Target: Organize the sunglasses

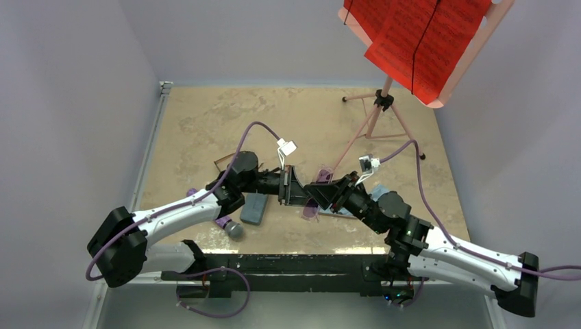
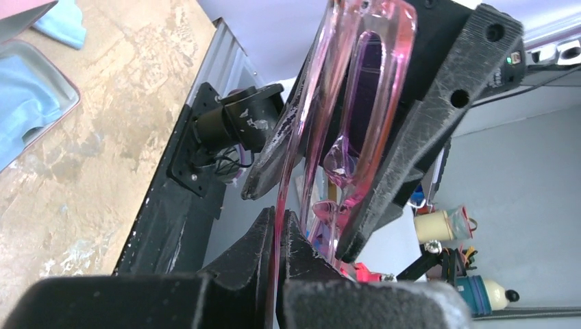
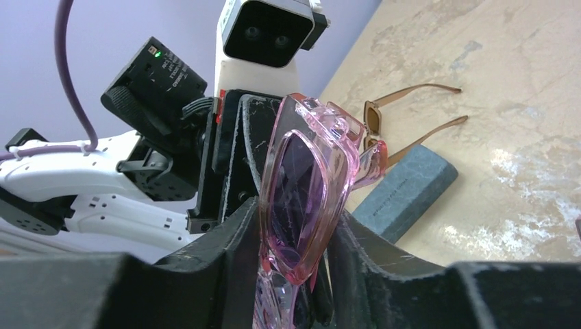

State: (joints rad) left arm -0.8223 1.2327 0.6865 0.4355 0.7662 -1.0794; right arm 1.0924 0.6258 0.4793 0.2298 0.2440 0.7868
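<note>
Shows, nearest, the right gripper (image 3: 294, 219) clamped across the lenses of the pink sunglasses (image 3: 301, 178), held off the table (image 3: 493, 68), with the left gripper (image 2: 279, 223) pinched shut on a thin frame part. Shows beyond a blue-grey case (image 3: 404, 192), then the brown sunglasses (image 3: 373, 116) lying open, untouched. Looks early: neither pair stowed.

No legible text; only tiny unreadable white print on black wrist module (image 3: 154, 72)

pink sunglasses (image 3: 301, 199): glossy translucent plastic | case (image 3: 411, 188): matt, grainy | table (image 3: 521, 75): mottled stone-look
</note>
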